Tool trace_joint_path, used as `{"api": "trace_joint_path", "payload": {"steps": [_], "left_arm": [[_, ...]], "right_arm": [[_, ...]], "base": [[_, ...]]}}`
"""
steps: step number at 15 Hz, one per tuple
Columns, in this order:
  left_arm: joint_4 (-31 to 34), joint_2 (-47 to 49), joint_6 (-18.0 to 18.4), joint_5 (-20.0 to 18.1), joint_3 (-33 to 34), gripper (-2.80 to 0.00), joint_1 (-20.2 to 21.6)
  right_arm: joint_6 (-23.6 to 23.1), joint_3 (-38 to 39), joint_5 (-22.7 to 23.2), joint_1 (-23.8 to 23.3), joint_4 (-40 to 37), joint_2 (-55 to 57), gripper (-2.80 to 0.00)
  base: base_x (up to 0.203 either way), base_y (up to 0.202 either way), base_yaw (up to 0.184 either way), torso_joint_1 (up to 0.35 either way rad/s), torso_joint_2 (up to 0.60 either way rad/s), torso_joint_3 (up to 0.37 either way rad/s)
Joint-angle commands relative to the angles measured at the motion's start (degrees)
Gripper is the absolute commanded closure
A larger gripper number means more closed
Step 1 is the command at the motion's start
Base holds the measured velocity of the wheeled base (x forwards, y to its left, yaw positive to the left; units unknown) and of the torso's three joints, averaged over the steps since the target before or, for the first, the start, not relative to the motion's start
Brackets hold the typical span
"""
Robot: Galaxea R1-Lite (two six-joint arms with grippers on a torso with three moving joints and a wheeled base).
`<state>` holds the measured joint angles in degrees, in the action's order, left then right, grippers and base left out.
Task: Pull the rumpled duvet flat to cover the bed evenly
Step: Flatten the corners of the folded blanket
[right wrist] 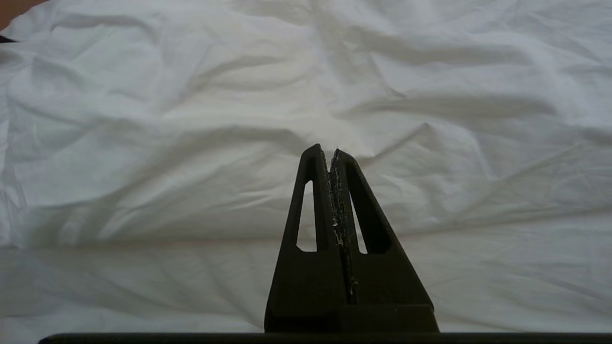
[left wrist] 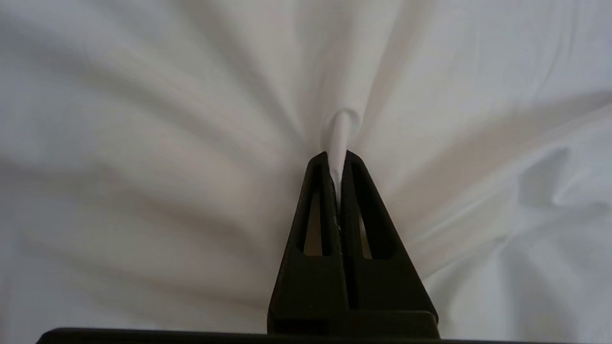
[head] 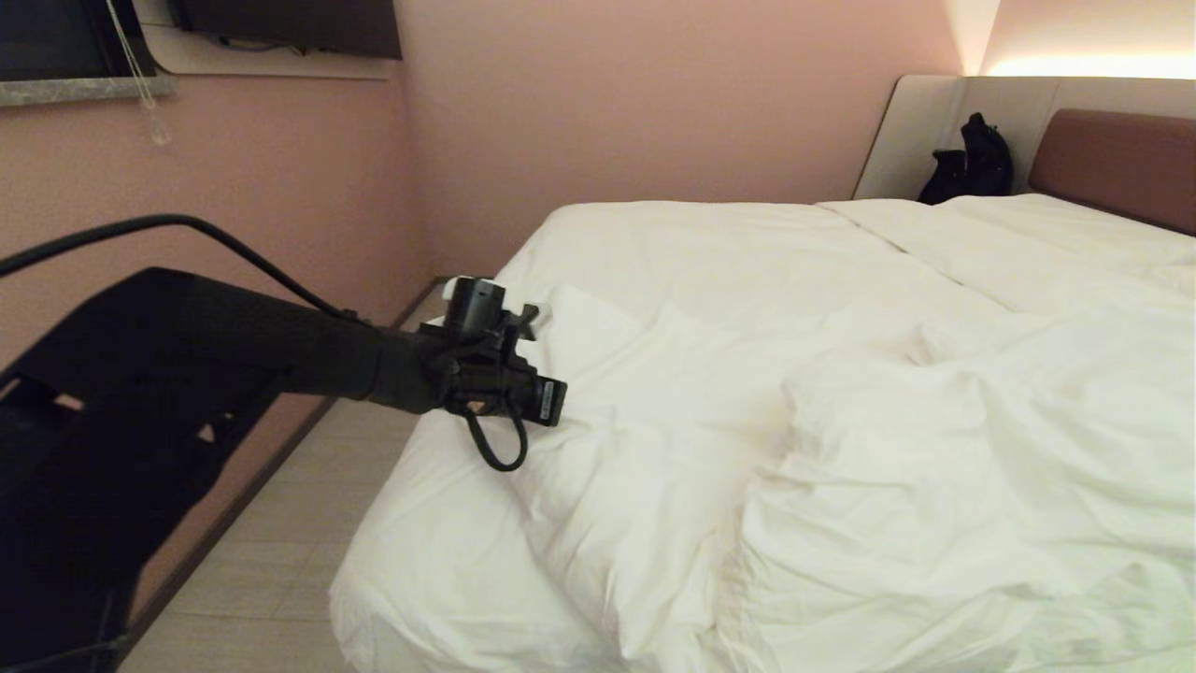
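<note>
Duvet (head: 841, 411) lies on the bed (head: 1112, 154), bunched: heavy ridges and a raised hump from centre toward 4 o'clock in the head view, a smoother flat stretch toward 12 o'clock, and the near corner at 7 o'clock draped over the mattress edge. Left pincer (left wrist: 337, 162) is clamped on a pinched fold of the duvet; in the wrist view creases fan outward from the fingertips, so the cloth looks under tension. Head view places that arm at about 9 o'clock, over the left edge of the bed. Right pincer (right wrist: 332, 153) is closed on nothing, above wrinkled white fabric, out of the head view. Judgement: task early to midway. Grip secured, left side being drawn, but the central and right-hand folds are not yet spread. Remaining: pull out those ridges and even the overhang.
</note>
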<state>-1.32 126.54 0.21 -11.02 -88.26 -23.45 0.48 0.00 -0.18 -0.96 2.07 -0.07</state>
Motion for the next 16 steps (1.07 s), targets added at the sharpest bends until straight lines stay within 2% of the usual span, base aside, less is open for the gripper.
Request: {"api": "trace_joint_path", "payload": {"steps": [1, 6, 11, 13, 16], "left_arm": [[0.0, -10.3, 0.4, 0.0, 8.1, 0.00, 0.9], [0.1, -23.1, 0.8, 0.1, 18.2, 0.00, 4.9], [0.0, -34.5, 2.3, 0.0, 35.7, 0.00, 7.6], [-0.1, -36.8, 2.5, 0.0, 41.7, 0.00, 7.7], [-0.3, -36.9, 2.1, -0.5, 45.6, 0.00, 7.8]], "right_arm": [[0.0, 0.0, 0.0, 0.0, 0.0, 0.1, 0.00], [0.0, 0.0, 0.0, 0.0, 0.0, 0.1, 0.00], [0.0, 0.0, 0.0, 0.0, 0.0, 0.1, 0.00], [0.0, 0.0, 0.0, 0.0, 0.0, 0.1, 0.00], [0.0, 0.0, 0.0, 0.0, 0.0, 0.1, 0.00]], "base": [[0.000, 0.000, 0.000, 0.000, 0.00, 0.000], [0.000, 0.000, 0.000, 0.000, 0.00, 0.000], [0.000, 0.000, 0.000, 0.000, 0.00, 0.000], [0.000, 0.000, 0.000, 0.000, 0.00, 0.000], [0.000, 0.000, 0.000, 0.000, 0.00, 0.000]]}}
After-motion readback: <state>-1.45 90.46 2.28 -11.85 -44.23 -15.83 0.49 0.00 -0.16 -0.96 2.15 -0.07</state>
